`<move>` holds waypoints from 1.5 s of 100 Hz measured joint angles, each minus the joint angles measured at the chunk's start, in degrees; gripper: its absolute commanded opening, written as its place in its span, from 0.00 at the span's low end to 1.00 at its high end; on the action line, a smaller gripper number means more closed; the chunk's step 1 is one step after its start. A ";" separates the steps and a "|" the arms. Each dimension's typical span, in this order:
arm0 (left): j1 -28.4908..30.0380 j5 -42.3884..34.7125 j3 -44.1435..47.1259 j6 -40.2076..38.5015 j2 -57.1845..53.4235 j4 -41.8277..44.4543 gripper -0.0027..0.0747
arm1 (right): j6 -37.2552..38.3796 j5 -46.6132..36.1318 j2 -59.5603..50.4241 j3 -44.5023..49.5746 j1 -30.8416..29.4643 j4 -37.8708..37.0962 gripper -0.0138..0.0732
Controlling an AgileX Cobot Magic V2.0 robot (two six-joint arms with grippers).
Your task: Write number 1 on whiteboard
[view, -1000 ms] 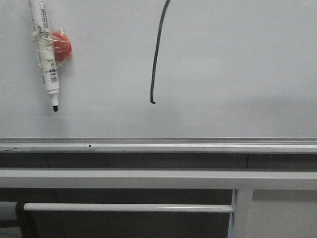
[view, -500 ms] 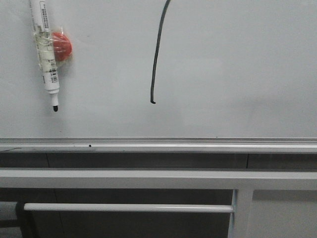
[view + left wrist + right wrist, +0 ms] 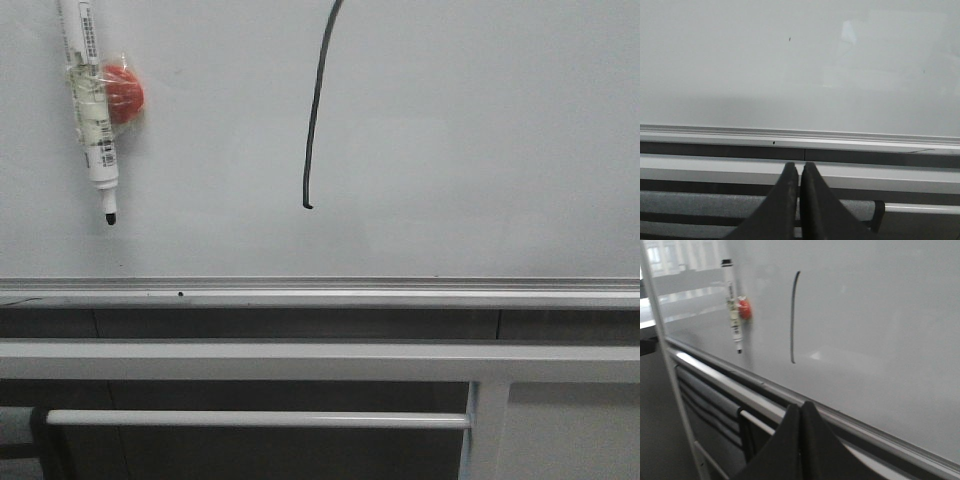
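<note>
left gripper (image 3: 799, 172) pinched empty | right gripper (image 3: 800, 412) likewise | marker (image 3: 90, 105) light, slick; grasp mid-barrel | whiteboard (image 3: 480, 130) rigid | number 1 (image 3: 315, 100) smudgeable

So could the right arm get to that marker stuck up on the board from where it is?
Probably yes. The right jaws, closed and empty, face the whiteboard, and nothing lies between them and the marker beside the red magnet.

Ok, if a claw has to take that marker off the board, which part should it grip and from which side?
Grip the marker pen on its bare lower barrel, just above the black tip, which points down. It hangs nearly upright against the whiteboard with the red magnet taped to its right, so come straight at the board, fingers closing from left and right.
</note>
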 measured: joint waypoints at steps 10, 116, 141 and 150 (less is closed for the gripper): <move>0.00 0.00 0.00 0.00 0.00 0.00 0.01 | 5.64 1.99 0.00 0.00 -6.94 -4.35 0.09; 0.00 0.00 0.00 0.12 0.00 0.00 0.01 | 12.19 17.64 0.00 -0.21 -45.37 -13.66 0.09; 0.00 0.00 0.00 0.12 0.00 -0.14 0.01 | 10.05 17.64 0.00 -0.21 -46.49 -13.43 0.09; 0.00 0.00 0.00 0.12 0.00 -0.14 0.01 | 6.31 17.64 0.00 -0.21 -46.49 -11.84 0.09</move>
